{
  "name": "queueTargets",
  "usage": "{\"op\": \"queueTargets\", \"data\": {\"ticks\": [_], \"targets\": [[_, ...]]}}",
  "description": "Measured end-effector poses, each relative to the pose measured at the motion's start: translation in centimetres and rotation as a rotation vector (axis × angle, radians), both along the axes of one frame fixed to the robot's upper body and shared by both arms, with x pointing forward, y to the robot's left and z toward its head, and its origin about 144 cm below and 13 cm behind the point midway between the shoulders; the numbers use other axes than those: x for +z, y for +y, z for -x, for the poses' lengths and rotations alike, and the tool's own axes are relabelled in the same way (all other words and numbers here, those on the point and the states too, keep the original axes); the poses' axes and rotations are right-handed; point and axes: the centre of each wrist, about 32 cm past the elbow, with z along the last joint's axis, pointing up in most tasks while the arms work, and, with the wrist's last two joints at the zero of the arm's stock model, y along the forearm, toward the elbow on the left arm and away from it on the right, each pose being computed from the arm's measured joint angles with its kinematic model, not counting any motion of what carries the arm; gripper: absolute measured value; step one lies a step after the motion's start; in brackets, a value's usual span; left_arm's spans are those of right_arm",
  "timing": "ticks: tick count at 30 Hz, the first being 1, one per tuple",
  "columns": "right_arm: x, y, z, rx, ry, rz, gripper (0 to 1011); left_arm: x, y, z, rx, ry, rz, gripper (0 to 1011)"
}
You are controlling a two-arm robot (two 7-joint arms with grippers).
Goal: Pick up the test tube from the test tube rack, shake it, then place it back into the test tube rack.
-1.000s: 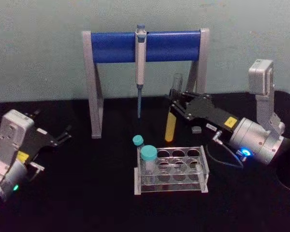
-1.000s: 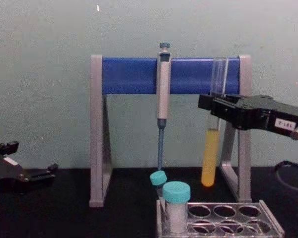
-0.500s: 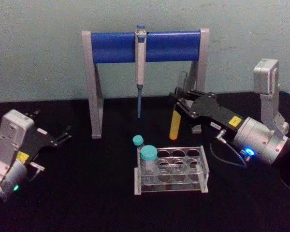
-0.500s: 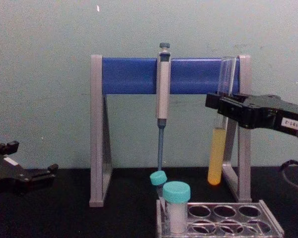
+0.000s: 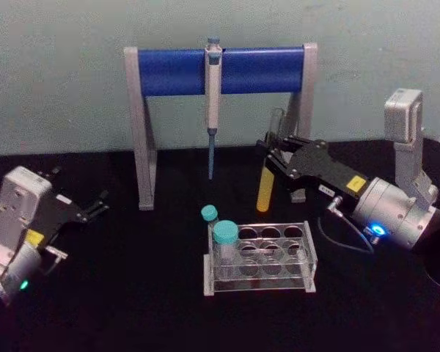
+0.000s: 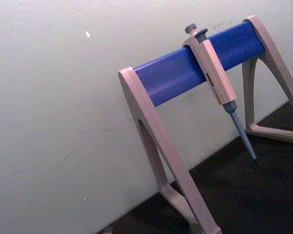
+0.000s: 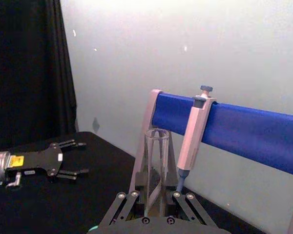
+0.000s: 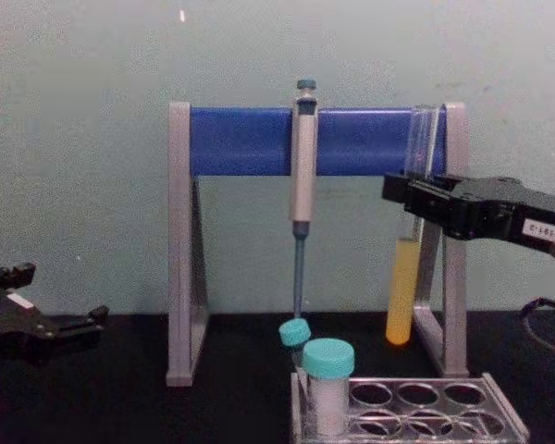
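The test tube (image 5: 265, 189) hangs in the air behind the test tube rack (image 5: 309, 254), tilted a little, with yellow-orange liquid (image 8: 403, 291) in its lower part. My right gripper (image 5: 273, 157) is shut on its clear upper part, near the right leg of the pipette stand; the chest view shows the same right gripper (image 8: 403, 192) well above the test tube rack (image 8: 501, 409). In the right wrist view the test tube (image 7: 156, 165) stands up between the right gripper's fingers. My left gripper (image 5: 97, 204) rests open at the far left of the table.
A grey-and-blue pipette stand (image 5: 176, 71) holding a pipette (image 5: 213, 95) stands at the back, close behind the held tube. Two teal-capped tubes (image 5: 225, 236) sit at the rack's left end. A black cable (image 5: 345, 238) loops by the right arm.
My right gripper has carried the test tube a little to the right and back, and the tube now leans slightly. The left arm has not moved.
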Motion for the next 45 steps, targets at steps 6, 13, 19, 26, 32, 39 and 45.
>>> {"op": "queueTargets", "data": {"ticks": [6,13,19,26,32,39,45], "targets": [[0.0,-0.1,0.0,0.0,0.0,0.001,224,0.0,0.0,0.0,0.0,0.0,0.0,1010],[0.0,-0.1,0.1,-0.001,0.001,0.002,224,0.0,0.0,0.0,0.0,0.0,0.0,1009],[0.0,-0.2,0.1,-0.001,0.001,0.002,224,0.0,0.0,0.0,0.0,0.0,0.0,1010],[0.0,-0.2,0.1,-0.001,0.0,0.0,224,0.0,0.0,0.0,0.0,0.0,0.0,1010],[0.3,-0.3,0.6,0.007,-0.004,-0.004,224,0.0,0.0,0.0,0.0,0.0,0.0,1010],[0.6,-0.6,1.9,0.029,-0.005,0.006,224,0.0,0.0,0.0,0.0,0.0,0.0,1010],[0.4,-0.8,3.2,0.035,0.006,0.025,224,0.0,0.0,0.0,0.0,0.0,0.0,1010]]}}
